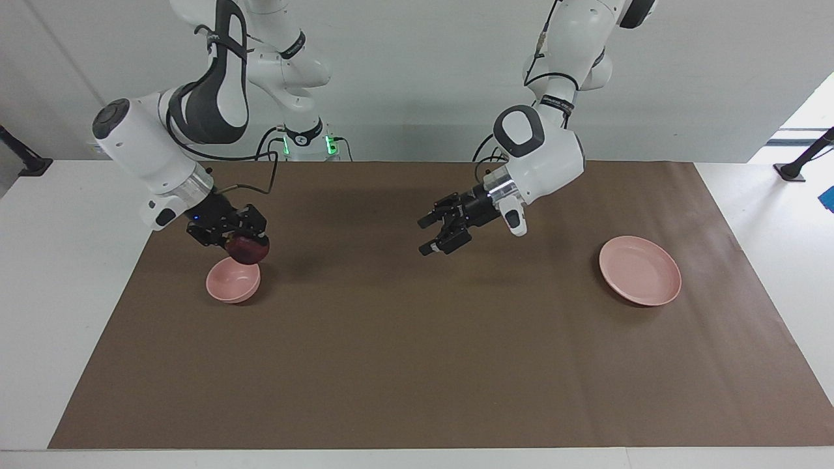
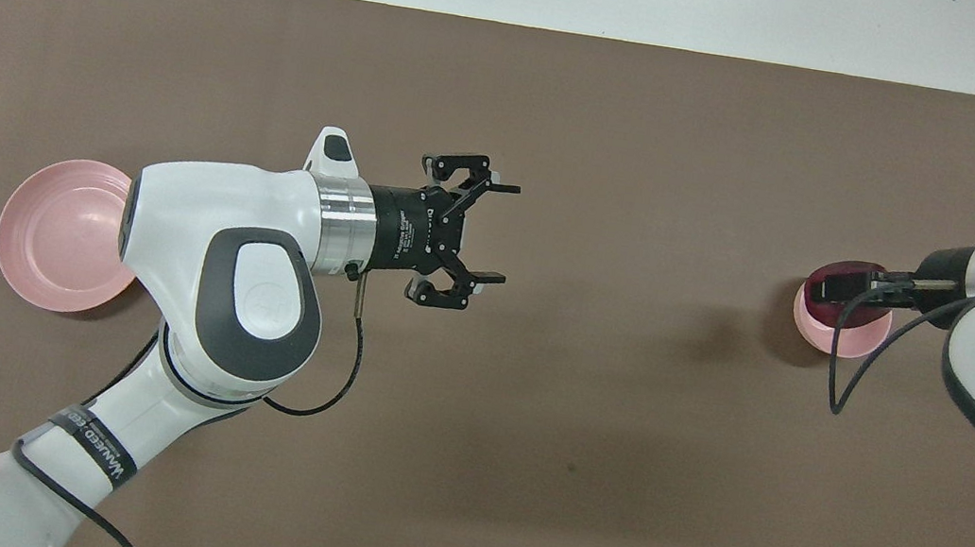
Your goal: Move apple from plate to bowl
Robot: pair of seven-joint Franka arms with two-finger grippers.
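My right gripper is shut on the dark red apple and holds it just over the rim of the small pink bowl, at the right arm's end of the table. In the overhead view the apple covers part of the bowl under the right gripper. The wide pink plate lies bare at the left arm's end; it also shows in the overhead view. My left gripper is open and empty, in the air over the middle of the mat, also seen from overhead.
A brown mat covers most of the white table. The left arm's elbow hangs partly over the plate in the overhead view. A dark stand sits off the mat at the left arm's end.
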